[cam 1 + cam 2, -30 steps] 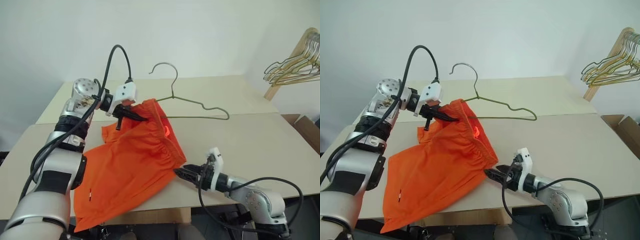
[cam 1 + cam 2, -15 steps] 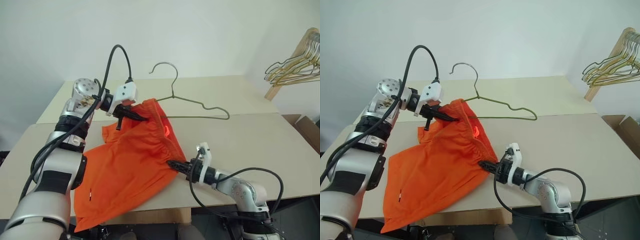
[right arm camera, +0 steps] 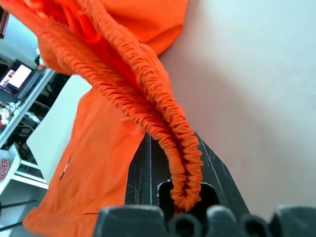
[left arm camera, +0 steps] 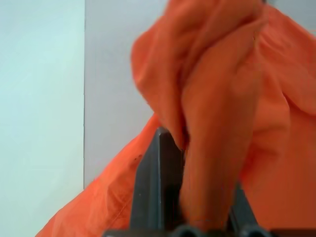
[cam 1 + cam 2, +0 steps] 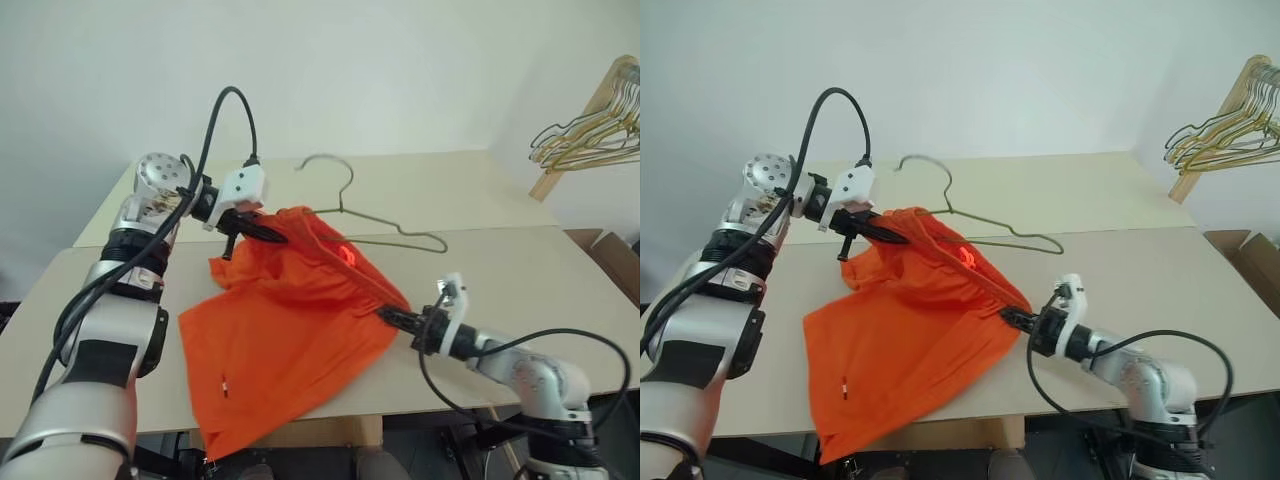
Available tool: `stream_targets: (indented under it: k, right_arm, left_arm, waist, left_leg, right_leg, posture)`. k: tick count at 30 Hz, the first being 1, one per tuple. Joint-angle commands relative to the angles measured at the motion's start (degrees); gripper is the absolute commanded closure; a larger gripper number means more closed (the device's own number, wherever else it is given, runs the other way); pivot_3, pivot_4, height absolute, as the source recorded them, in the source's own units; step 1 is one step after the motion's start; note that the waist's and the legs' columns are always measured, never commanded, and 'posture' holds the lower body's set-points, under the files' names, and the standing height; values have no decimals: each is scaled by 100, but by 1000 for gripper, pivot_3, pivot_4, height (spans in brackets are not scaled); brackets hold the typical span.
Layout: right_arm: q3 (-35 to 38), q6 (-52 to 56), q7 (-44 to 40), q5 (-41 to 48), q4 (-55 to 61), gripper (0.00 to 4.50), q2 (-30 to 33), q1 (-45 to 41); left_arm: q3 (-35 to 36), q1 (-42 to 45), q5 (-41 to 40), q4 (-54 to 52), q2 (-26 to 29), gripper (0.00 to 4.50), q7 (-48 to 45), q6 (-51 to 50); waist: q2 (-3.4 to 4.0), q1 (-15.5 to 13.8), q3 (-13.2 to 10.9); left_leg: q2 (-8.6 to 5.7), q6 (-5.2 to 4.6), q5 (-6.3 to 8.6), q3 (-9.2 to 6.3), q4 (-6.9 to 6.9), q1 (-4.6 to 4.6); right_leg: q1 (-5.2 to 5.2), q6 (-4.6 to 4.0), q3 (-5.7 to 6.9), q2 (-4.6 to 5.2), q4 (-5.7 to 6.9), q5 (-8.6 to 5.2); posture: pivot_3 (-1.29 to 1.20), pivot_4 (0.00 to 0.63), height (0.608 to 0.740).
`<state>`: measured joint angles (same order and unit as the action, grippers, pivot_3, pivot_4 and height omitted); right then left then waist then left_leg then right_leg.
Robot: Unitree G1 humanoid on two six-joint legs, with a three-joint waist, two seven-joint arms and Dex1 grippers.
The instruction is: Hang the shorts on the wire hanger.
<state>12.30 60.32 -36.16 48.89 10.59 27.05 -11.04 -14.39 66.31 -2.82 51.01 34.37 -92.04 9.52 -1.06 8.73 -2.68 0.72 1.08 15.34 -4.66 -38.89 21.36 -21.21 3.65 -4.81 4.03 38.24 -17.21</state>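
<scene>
I can't see the left end of the wire hanger (image 5: 385,222); the shorts (image 5: 290,330) cover it at centre frame. Their lower hem drops behind the table (image 5: 560,280) edge at bottom left. The bunch of hangers (image 5: 590,135) is cut by the right edge, upper right. The hook looks smeared.

The shorts (image 5: 290,330) drape over a beige table (image 5: 560,270) (two tabletops abutting).

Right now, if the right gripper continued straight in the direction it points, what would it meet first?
The right gripper points toward the shorts, and it is already shut on their waistband, so it would push into that orange fabric first. Depth beyond the cloth is unclear.
</scene>
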Motion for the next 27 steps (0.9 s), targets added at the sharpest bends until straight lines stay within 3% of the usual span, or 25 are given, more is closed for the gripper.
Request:
stream_targets:
  k: [1,5,9,13,18,24,27]
  right_arm:
    - [349,221,-432,177,-236,4470,708,-251]
    - [230,417,-985,125,-719,4470,1617,-616]
    - [91,325,-1309,-1,-959,4470,2005,-827]
    - [-52,309,-1504,-57,-947,4470,2209,-950]
    - [-170,222,-1573,-188,-997,4470,2272,-900]
    - [-245,177,-1619,-284,-1011,4470,2298,-909]
    - [-242,183,-1648,-285,-996,4470,2345,-922]
  left_arm:
    - [-325,-95,-629,-387,479,4500,-46,138]
    - [-919,-249,-1158,-638,922,4500,-46,164]
    - [-1219,-281,-1264,-646,1098,4500,-46,223]
    - [-1260,-337,-1032,-455,1099,4500,-46,412]
    - [-1105,-312,-1627,-503,1075,4500,-46,-19]
    - [-1893,-586,-1913,-933,1514,4500,-46,247]
    - [-1873,-593,-1944,-840,1416,4500,-46,230]
  waist:
    - [0,15,0]
    - [1,28,0]
    - [1,2,0]
    - [1,-5,0]
    - [0,-4,0]
    - [1,8,0]
    - [1,-5,0]
  left_leg:
    - [1,0,0,0,0,0]
    - [4,-1,0,1,3,-2]
    - [4,-1,1,2,0,0]
    - [3,-1,0,4,-1,1]
    - [3,-1,0,4,-1,2]
    - [6,-1,0,3,0,2]
    - [5,-1,0,3,-2,1]
  right_leg:
    - [1,0,0,-1,-1,0]
    - [1,0,-5,-4,-2,0]
    - [2,0,-4,-2,-6,0]
    - [2,0,-4,-1,-8,0]
    - [2,0,-4,-1,-9,0]
    - [0,0,-5,-3,-8,0]
    - [1,0,-5,-1,-6,0]
  posture:
    - [-130,0,740]
    - [-129,0,740]
    - [-126,0,740]
    - [-126,0,740]
    - [-126,0,740]
    - [-131,0,740]
    - [-134,0,740]
